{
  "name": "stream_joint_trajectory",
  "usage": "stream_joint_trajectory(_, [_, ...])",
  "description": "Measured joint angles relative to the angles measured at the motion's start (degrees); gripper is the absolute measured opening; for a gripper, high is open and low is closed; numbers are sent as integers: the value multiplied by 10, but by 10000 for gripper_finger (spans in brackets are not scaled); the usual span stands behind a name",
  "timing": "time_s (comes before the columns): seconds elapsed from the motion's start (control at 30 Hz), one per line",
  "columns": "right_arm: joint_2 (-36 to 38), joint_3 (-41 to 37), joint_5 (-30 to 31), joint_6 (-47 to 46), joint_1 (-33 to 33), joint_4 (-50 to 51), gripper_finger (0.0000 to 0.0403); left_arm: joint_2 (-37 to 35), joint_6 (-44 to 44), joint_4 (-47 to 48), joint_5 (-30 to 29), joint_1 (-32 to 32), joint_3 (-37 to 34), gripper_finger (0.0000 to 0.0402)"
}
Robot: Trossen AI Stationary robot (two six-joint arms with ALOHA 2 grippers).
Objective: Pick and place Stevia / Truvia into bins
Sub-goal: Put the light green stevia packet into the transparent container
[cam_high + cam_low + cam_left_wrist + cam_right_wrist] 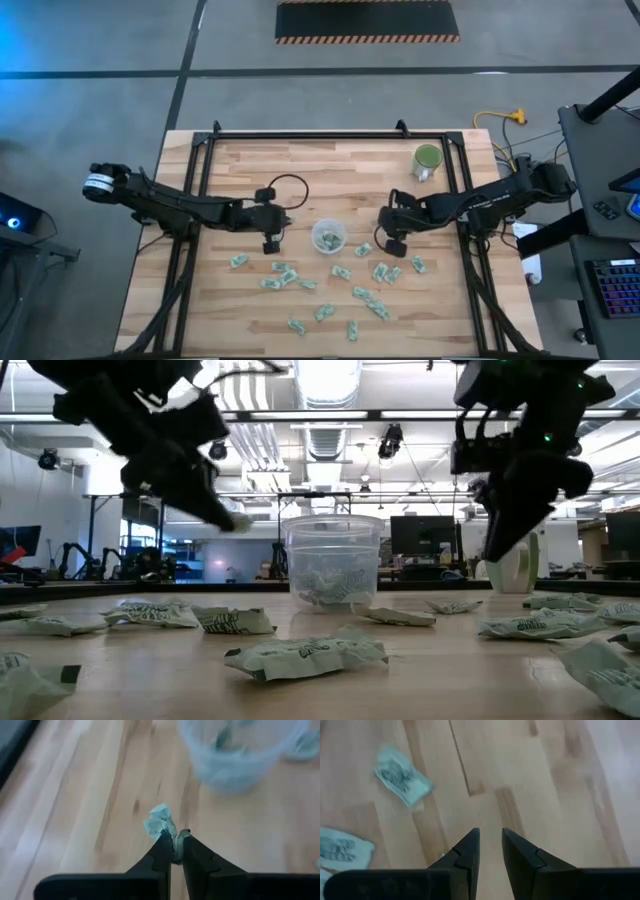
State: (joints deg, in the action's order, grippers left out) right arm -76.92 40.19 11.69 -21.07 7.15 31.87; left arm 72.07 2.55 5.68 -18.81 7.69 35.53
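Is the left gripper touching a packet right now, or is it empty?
Touching. The left wrist view shows the left gripper with its fingers pinched on a crumpled packet at the tips, short of the clear cup.

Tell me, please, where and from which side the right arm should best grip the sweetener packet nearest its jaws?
That packet lies flat on the wooden table, so the right gripper should probably come straight down and pinch across its short width near the middle. Its crumpled, slightly lifted edges should give the narrowly open jaws some purchase.
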Motion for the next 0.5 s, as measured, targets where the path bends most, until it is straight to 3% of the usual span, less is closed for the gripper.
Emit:
stream_joint_trajectory(0.13, [-4,-14,-2,0,1,-1,71,3,-32,-92,22,7,-1,12])
stream_joint_trajectory(0.23, [-4,-14,-2,0,1,-3,66,19,-60,-177,69,9,-2,12])
stream_joint_trajectory(0.4, [-4,-15,-19,-17,1,-4,64,87,-90,-330,124,10,0,13])
stream_joint_trajectory(0.5, [-4,-15,-46,-26,2,-6,67,139,-95,-364,125,10,12,17])
